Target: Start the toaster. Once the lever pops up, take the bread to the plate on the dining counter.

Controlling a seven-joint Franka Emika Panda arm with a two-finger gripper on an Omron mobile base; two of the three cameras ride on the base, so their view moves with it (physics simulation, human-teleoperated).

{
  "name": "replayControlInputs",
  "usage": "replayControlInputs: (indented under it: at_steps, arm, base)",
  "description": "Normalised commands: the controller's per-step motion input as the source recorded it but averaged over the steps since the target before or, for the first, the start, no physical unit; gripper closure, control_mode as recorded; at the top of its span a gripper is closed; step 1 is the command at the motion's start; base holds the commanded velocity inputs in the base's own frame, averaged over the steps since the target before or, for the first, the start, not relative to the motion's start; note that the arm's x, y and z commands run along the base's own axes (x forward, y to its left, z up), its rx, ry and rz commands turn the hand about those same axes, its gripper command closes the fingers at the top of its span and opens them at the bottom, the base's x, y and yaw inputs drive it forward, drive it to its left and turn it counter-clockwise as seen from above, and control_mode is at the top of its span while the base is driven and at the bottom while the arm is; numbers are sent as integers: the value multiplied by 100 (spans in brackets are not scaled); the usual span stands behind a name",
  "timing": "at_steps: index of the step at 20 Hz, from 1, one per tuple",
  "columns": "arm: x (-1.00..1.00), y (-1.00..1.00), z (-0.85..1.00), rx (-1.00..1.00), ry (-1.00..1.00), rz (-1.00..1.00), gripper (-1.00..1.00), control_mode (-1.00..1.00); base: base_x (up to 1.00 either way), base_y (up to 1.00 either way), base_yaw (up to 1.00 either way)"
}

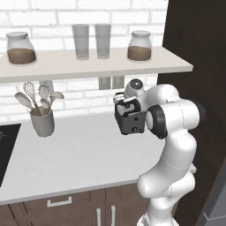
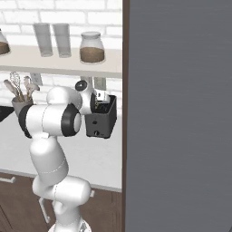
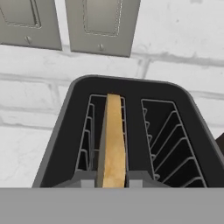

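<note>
Just one bread slice, one toaster.

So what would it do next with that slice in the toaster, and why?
Probably lift straight up. In the hand view the bread stands on edge in the left slot of the toaster, and the fingers appear closed on its near end. The wire guides sit close on both sides, so a straight pull along the slot looks safest before carrying it away.
</note>
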Motion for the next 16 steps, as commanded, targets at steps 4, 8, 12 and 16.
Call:
replayControlInputs:
  at_steps: [4,8,12,16]
  arm:
    - [-1,0,0,0,-7,0,100,-100]
    - [-12,0,8,0,-10,0,100,-100]
    - [-4,0,30,0,-7,0,100,-100]
    - [0,1,55,0,-1,0,100,-100]
  base:
    - [0,0,0]
    - [0,0,0]
    - [0,0,0]
    - [0,0,0]
